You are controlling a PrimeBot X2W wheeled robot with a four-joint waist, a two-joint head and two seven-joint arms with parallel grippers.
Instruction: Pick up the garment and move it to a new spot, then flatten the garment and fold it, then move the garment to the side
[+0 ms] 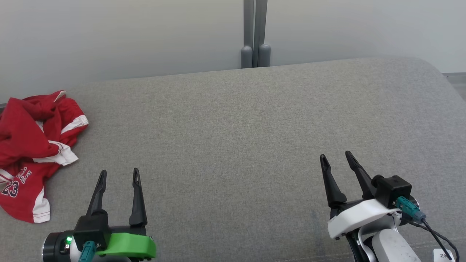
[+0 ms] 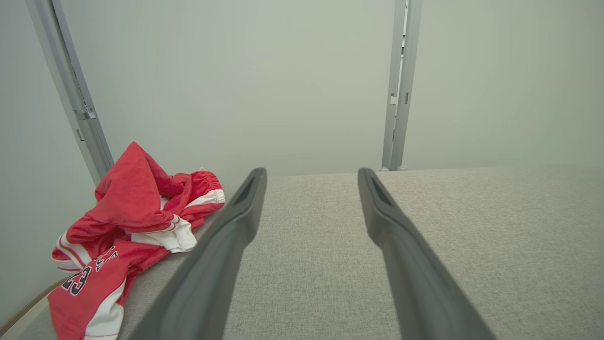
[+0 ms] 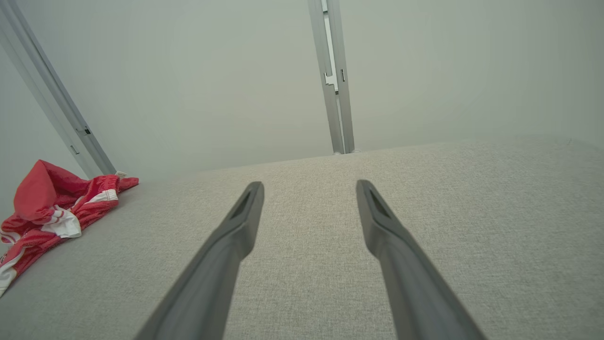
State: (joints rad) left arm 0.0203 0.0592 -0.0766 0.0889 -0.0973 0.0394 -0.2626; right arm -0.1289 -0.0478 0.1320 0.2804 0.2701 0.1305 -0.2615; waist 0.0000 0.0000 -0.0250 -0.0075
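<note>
- Fabric surface (image 1: 236, 127), grey, meets a pale wall (image 1: 127, 36) with a metal post (image 1: 255, 32).
- Red garment (image 1: 29, 153) lies crumpled at its left edge.
- My left gripper (image 1: 119, 170) and right gripper (image 1: 335, 154) stand wide open, empty.

The light in here is soft and even, with no single bright source to pick out. The pale wall (image 1: 109, 36) carries no glare, and the grey fabric surface (image 1: 233, 127) shows its weave crisply up close. Shadows are faint: a dim smudge lies under the right gripper (image 1: 335, 154), and there is hardly any edge of shade beside the red garment (image 1: 29, 145). Towards its far right corner the surface turns hazy and washed. In the wrist views a greenish cast tints the wall, the dark fingers (image 2: 212, 264) go soft near the lens, and the metal post (image 2: 71, 94) at the left edge leans with wide-angle distortion.
</note>
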